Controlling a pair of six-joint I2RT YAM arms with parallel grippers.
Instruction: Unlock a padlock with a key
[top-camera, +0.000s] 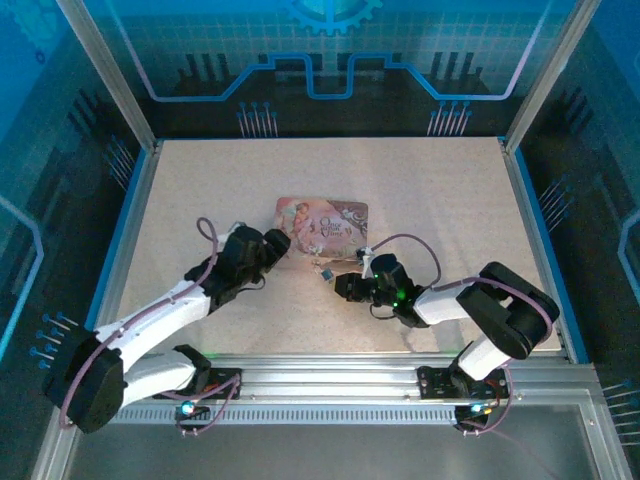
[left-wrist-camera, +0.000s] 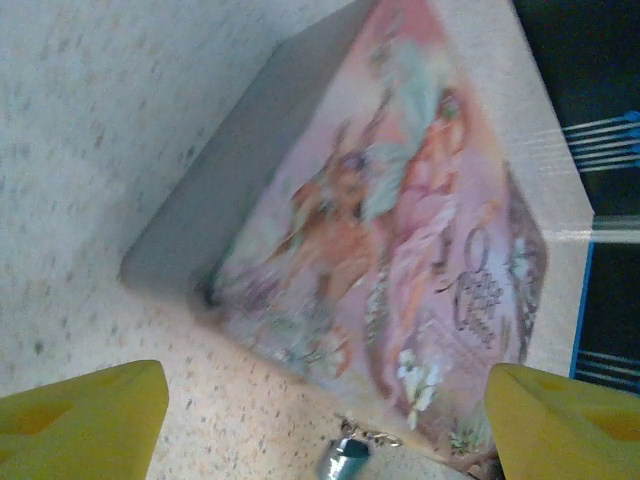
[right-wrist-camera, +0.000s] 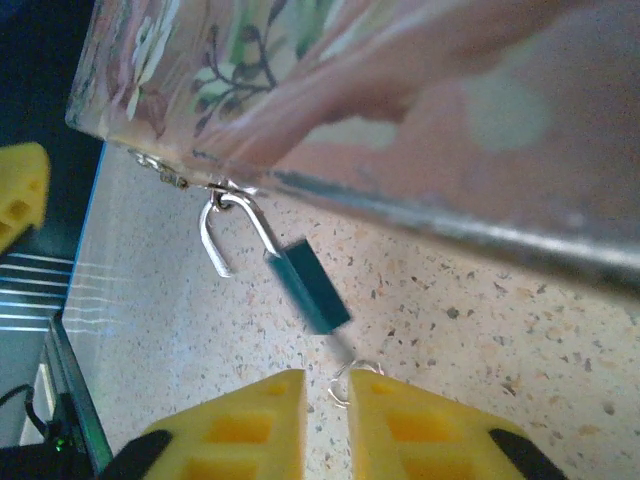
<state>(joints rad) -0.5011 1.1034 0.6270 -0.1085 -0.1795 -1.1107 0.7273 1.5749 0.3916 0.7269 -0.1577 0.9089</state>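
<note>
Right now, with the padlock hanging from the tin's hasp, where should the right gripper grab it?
I'd grip the padlock body across its flat sides, coming from its free lower end, where the right gripper sits; its thin shackle is hooked to the tin.

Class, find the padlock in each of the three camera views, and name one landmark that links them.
Top external: the padlock is at the centre, at the near edge of the pink tin box.
Left wrist: the padlock is at bottom centre, just below the tin's lower edge.
Right wrist: the padlock is left of centre, its shackle hooked at the tin's clasp.
Shared landmark: the pink tin box.
</note>
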